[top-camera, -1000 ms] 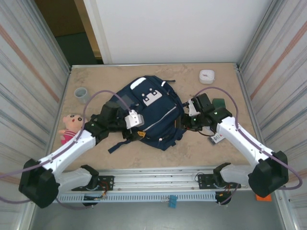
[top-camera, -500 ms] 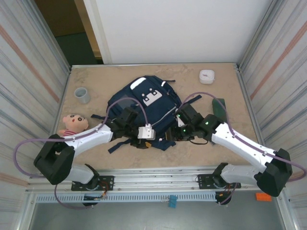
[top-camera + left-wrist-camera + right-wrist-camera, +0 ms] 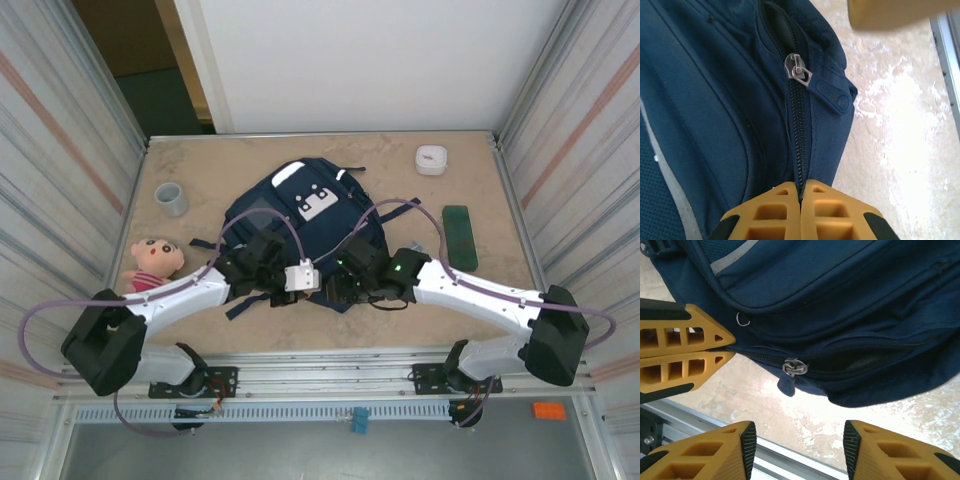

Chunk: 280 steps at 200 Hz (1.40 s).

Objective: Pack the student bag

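Down at the 6 o'clock edge of the bag (image 3: 300,215) both grippers meet. In the top view the bag lies flat at the middle of the table (image 3: 500,200), its top toward 12 o'clock. The left arm reaches in from 8 o'clock and the right from 4 o'clock.

From the left wrist we see the left gripper (image 3: 801,192) with its yellow fingers pressed together, pinching the bag's fabric right on the zip line. The zip (image 3: 800,135) runs from the tips toward 12 o'clock up to the metal slider (image 3: 799,67). Beyond the slider the zip gapes, showing a dark inside. A navy tab (image 3: 832,95) hangs off the slider toward 4 o'clock.

From the right wrist we see the right gripper (image 3: 799,440) with its fingers spread well apart. It hovers over bare table and the rail, just clear of the bag's edge and touching nothing. The slider (image 3: 794,367) sits at 12 o'clock from the gap between those fingers. At 9 o'clock of that view the left gripper (image 3: 732,345) clamps the zip line, near the slider but apart from it.

We find the bag navy blue, with a pale stripe (image 3: 345,240) across its front and white-grey patches (image 3: 318,205) near the top. Dark straps trail from its 8 o'clock side.

A doll (image 3: 150,262) lies at 9 o'clock and a cup (image 3: 171,198) at 10 o'clock.
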{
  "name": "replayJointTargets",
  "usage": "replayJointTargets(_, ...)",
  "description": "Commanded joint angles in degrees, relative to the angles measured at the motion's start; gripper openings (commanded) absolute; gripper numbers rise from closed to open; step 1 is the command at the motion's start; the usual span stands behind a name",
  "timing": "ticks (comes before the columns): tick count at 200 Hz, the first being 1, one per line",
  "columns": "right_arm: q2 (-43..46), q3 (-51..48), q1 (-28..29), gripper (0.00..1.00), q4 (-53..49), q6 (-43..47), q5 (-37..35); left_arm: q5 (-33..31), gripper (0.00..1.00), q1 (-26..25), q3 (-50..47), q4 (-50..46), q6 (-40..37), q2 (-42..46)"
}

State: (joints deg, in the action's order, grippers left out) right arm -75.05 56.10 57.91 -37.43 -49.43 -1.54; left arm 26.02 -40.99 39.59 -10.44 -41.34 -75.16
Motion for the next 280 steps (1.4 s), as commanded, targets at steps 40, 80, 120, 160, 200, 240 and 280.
replayJointTargets(40,-2.2,0.2,0.4,0.5,5.2,-3.5,-5.4,8.2,0.0,-0.1,-3.3,11.1,14.9,4.5)
replayJointTargets(80,-5.2,2.5,-0.2,0.45,-2.4,-4.9,-11.3,9.0,0.0,-0.1,-3.2,11.5,15.8,5.6)
replayJointTargets(120,-6.8,4.6,-0.4,0.35,-10.5,-5.6,-17.2,8.8,0.0,-0.1,-2.6,11.7,16.2,5.8)
replayJointTargets(160,-7.8,5.2,-0.4,0.29,-4.6,2.7,-13.7,8.8,0.0,-0.1,-2.3,11.6,16.3,5.3)
replayJointTargets(200,-10.3,8.0,-1.4,0.06,-4.8,11.6,-8.4,7.5,0.0,0.0,-1.5,9.2,14.1,5.4)
replayJointTargets(240,-6.2,4.4,-5.4,0.0,-6.9,13.3,-5.3,5.1,0.0,1.8,-1.5,4.4,9.6,5.8)
replayJointTargets(280,0.0,-1.1,-14.2,0.0,-7.8,16.8,0.3,5.0,0.0,4.7,-1.5,0.2,6.4,7.3)
